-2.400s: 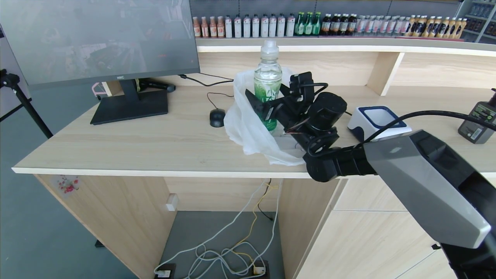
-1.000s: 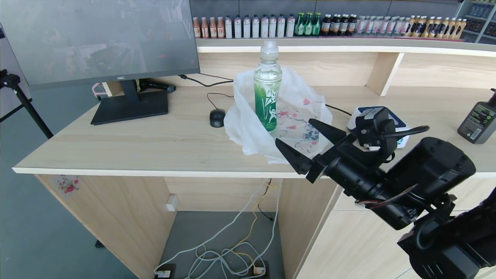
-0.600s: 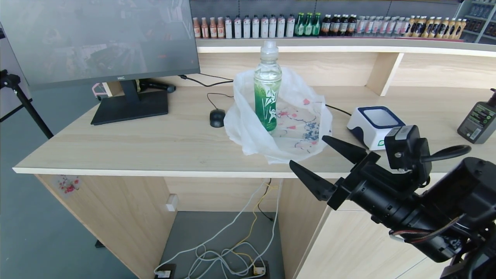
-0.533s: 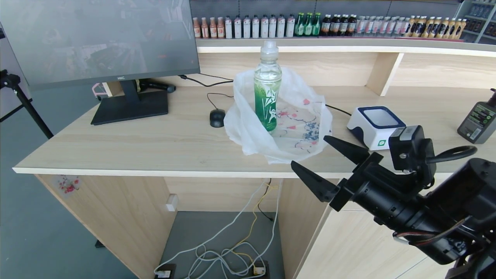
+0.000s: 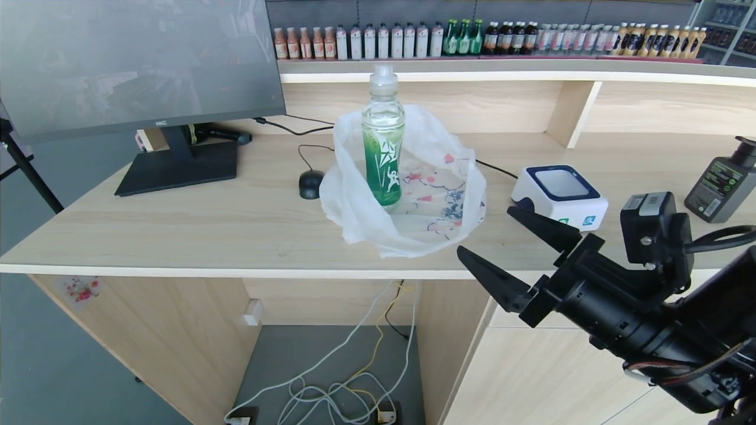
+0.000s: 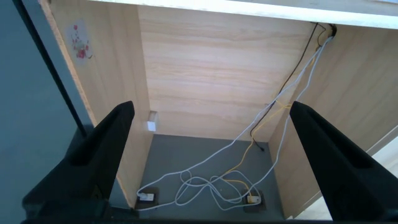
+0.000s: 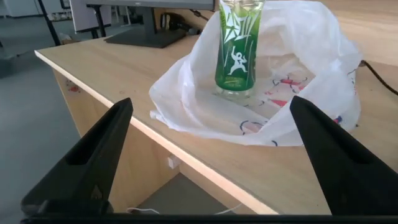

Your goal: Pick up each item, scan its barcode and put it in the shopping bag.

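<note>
A clear bottle with a green label [image 5: 384, 147] stands upright inside the white shopping bag [image 5: 413, 230] on the wooden counter [image 5: 177, 224]. My right gripper [image 5: 484, 230] hangs open and empty in front of the counter's edge, to the right of the bag and apart from it. In the right wrist view the bottle [image 7: 239, 50] and the bag [image 7: 298, 99] lie ahead of the open right gripper [image 7: 211, 102]. A white scanner with a blue rim [image 5: 560, 195] sits right of the bag. My left gripper [image 6: 211, 106] is open and empty, low beside the counter.
A dark bottle [image 5: 717, 183] stands at the counter's far right. A monitor [image 5: 136, 65] and a mouse [image 5: 310, 183] are left of the bag. Drink bottles [image 5: 472, 38] line the back shelf. Loose cables [image 6: 217, 180] lie on the floor under the counter.
My right gripper let go of the bottle, left it standing in the bag and drew back past the counter's front edge. The head camera has shifted a little.
</note>
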### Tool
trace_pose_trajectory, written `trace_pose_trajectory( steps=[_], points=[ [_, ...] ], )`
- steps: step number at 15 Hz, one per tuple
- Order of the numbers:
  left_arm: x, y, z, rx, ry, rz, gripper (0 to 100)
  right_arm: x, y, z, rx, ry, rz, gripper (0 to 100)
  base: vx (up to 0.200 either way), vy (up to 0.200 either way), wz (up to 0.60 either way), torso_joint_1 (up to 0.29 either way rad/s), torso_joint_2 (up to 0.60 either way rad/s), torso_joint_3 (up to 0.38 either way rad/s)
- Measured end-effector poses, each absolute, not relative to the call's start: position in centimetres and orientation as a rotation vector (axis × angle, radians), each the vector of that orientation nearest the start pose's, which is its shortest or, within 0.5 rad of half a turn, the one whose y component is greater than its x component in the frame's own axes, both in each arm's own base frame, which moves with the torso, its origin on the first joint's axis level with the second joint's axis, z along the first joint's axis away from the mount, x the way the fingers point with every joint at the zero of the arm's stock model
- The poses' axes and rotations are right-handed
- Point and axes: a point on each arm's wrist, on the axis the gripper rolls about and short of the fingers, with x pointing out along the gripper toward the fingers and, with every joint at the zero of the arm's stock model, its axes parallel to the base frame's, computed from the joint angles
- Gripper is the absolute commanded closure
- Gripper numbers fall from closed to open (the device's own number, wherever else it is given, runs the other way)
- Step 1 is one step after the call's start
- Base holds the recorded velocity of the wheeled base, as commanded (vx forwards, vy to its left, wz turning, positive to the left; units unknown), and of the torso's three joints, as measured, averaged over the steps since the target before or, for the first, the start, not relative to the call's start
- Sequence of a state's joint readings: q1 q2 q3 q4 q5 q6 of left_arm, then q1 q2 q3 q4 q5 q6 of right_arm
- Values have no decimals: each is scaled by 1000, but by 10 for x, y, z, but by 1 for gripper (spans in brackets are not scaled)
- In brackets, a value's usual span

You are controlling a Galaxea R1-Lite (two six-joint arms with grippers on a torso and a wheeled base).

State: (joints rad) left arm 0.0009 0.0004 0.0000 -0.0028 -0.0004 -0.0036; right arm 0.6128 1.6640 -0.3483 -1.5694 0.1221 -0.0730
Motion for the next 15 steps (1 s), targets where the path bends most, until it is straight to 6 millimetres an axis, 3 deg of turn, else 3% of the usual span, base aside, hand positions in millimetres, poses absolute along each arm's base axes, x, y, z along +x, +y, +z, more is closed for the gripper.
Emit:
trace_pose_trajectory(
  steps=[15],
  points=[
    [-23,0,76,-15,-2,1,0,191,133,191,-7,-355,696,0,0,-200,0,2,1,2]
  ],
)
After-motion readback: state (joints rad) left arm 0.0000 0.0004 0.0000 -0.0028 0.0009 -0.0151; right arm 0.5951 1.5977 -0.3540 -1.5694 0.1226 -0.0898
